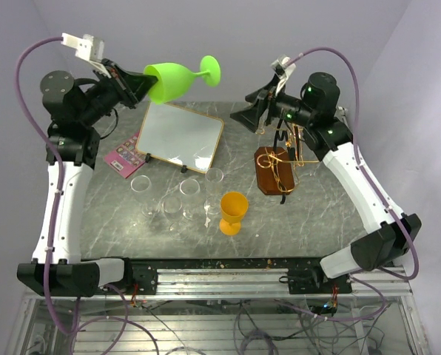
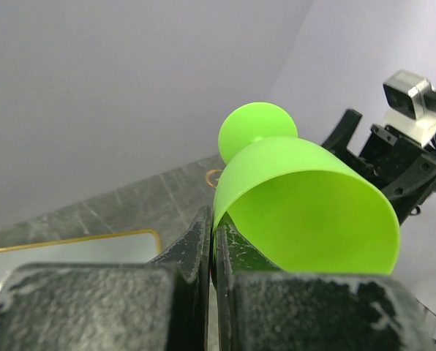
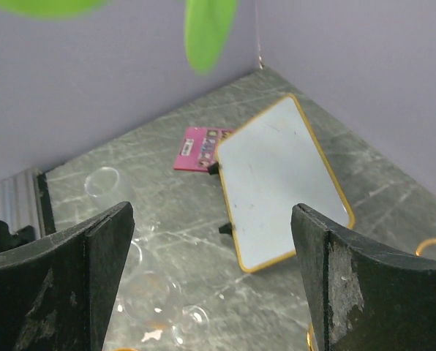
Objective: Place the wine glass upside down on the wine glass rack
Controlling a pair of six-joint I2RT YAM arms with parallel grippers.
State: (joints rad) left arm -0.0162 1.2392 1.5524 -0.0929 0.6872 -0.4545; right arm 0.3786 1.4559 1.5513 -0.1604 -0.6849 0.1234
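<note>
My left gripper (image 1: pixel 148 83) is shut on the rim of a bright green wine glass (image 1: pixel 174 78) and holds it high above the table's far edge. The glass lies roughly sideways, foot (image 1: pixel 211 69) pointing right. In the left wrist view the jaws (image 2: pixel 213 219) pinch the bowl wall of the glass (image 2: pixel 306 212). My right gripper (image 1: pixel 243 108) is open and empty, raised just right of the glass foot, which shows in its view (image 3: pixel 207 29). The gold wire wine glass rack (image 1: pixel 283 159) stands on its dark brown base (image 1: pixel 268 171) under the right arm.
An orange wine glass (image 1: pixel 233 212) stands upright front centre. Several clear glasses (image 1: pixel 189 188) sit left of it. A white framed board (image 1: pixel 180 137) stands at the back centre, with a pink card (image 1: pixel 123 157) to its left. The right wrist view shows the board (image 3: pixel 280 183) below.
</note>
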